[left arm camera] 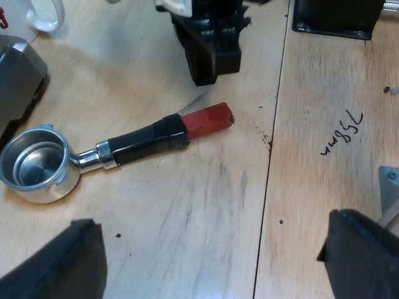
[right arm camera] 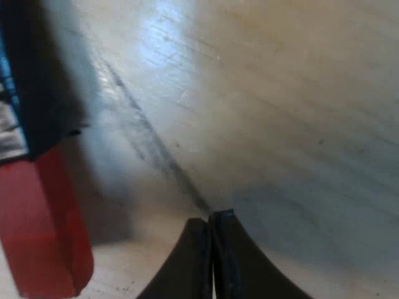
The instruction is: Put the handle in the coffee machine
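Note:
The metal holder lies flat on the wooden table, its round basket [left arm camera: 36, 166] facing up. Its black handle [left arm camera: 146, 140] ends in a red tip [left arm camera: 209, 119]. My left gripper [left arm camera: 212, 265] hovers above it, open wide, with nothing between the fingers [left arm camera: 59, 261]. My right gripper [left arm camera: 209, 50] sits low over the table just beyond the red tip. Seen from its own wrist, the right gripper [right arm camera: 211, 218] has both fingers pressed together, empty, and the red tip [right arm camera: 43, 230] lies close beside them without touching.
A pale mug [left arm camera: 47, 15] stands near a dark grey machine part [left arm camera: 19, 81] by the basket. A black box [left arm camera: 336, 15] sits just right of a seam in the tabletop, where there is handwriting [left arm camera: 341, 132]. A metal bracket [left arm camera: 389, 187] is near one left finger.

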Available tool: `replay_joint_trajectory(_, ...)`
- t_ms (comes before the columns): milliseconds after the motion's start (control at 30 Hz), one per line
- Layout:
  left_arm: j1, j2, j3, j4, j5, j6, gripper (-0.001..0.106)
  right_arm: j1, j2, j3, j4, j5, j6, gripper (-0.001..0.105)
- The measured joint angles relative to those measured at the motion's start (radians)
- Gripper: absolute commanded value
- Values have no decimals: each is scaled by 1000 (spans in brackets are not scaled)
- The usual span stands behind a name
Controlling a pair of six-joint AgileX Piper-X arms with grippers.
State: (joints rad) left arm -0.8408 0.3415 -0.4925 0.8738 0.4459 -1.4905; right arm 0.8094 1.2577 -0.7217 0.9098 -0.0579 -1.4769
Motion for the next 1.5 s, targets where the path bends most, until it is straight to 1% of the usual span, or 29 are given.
replay_joint_trajectory(67,0,0,0,0,0,0,73,0,7,0,0,0,1,0)
replay_joint_trajectory(167,0,0,0,0,0,0,73,4,32,0,-8,-6,22,0)
replay_joint_trajectory(300,0,0,0,0,0,0,73,23,35,0,-52,-8,44,0)
replay_joint_trajectory(367,0,0,0,0,0,0,73,42,35,0,-82,-10,65,0)
replay_joint_trajectory(433,0,0,0,0,0,0,73,56,35,0,-102,-14,69,0)
replay_joint_trajectory(633,0,0,0,0,0,0,73,86,35,0,-105,-27,107,0)
replay_joint_trajectory(733,0,0,0,0,-10,0,73,96,35,0,-105,-31,112,0)
replay_joint_trajectory(800,0,0,0,0,-28,0,73,106,35,0,-105,-35,114,0)
replay_joint_trajectory(833,0,0,0,0,-39,0,73,135,35,0,-121,-37,138,0)
replay_joint_trajectory(1000,0,0,0,0,-48,0,73,167,35,0,-176,-50,192,0)
replay_joint_trajectory(1067,0,0,0,0,-71,0,73,171,35,0,-192,-50,214,0)
replay_joint_trajectory(1133,0,0,0,8,-156,0,73,171,35,0,-212,-59,246,0)
replay_joint_trajectory(1167,0,0,0,10,-172,0,73,171,35,0,-215,-64,255,0)
replay_joint_trajectory(1233,0,0,0,24,-244,0,73,171,35,0,-233,-75,278,0)
replay_joint_trajectory(1300,0,0,0,43,-255,4,73,171,35,0,-240,-79,289,0)
replay_joint_trajectory(1500,0,0,0,108,-248,8,73,171,35,0,-240,-90,314,0)
